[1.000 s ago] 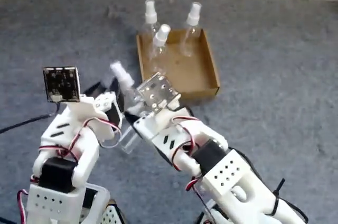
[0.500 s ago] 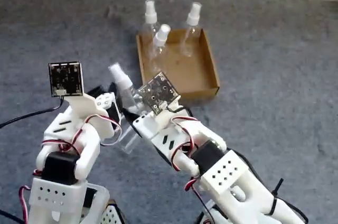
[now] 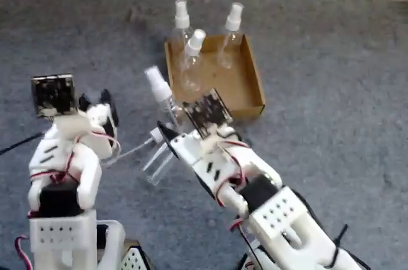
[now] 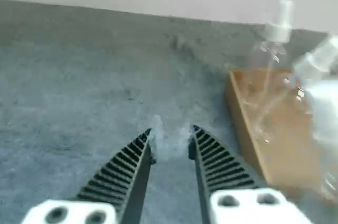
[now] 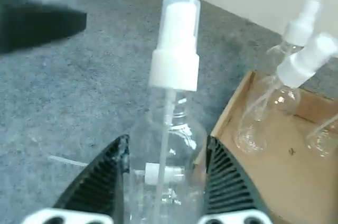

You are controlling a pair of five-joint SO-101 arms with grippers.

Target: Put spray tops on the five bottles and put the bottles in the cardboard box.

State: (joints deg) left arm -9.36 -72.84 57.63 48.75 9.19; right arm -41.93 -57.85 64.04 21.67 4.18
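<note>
right fingers clamped on a clear capped bottle

the right gripper [image 5: 166, 152] has its ribbed black fingers clamped on a clear round held bottle [image 5: 169, 113] with a white spray top, just left of the shallow brown cardboard box [image 3: 226, 92] at upper centre. capped bottles [image 3: 191, 56] stand at the box's upper end. an uncapped bottle [image 3: 156, 162] and a loose spray top [image 3: 155, 135] with a thin tube lie on the grey fuzzy surface [image 3: 331, 79]. the left gripper [image 4: 170, 139] has its fingers apart, holding nothing.

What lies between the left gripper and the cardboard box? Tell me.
In the high view, the capped bottle held by the right gripper stands between the left gripper and the cardboard box.
</note>
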